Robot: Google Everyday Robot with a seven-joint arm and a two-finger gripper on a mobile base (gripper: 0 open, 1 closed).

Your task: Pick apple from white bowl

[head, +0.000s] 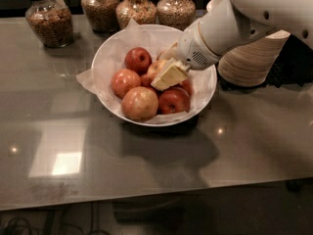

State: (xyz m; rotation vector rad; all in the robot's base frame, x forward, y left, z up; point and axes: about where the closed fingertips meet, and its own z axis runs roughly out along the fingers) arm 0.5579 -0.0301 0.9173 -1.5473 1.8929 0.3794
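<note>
While among apples [138, 59], gripper [168, 75] inside bowl [208, 94].

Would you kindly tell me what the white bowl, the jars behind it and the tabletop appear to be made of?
White bowl: likely glazed ceramic, glossy rim, lined with crinkled paper. Jars: clear glass, since contents show through. Tabletop: smooth polished grey surface, possibly stone or glass; it mirrors lights. The pincer hangs inside the bowl over the apples.

Four grain-filled glass jars [136, 9] along the back of a glossy grey table [146, 170], the leftmost jar [49, 21] set apart from the rest. Stack of beige disposable bowls [252, 58] at right rear, partly hidden. Gripper [168, 75] left of that stack, in front of the jars.
</note>
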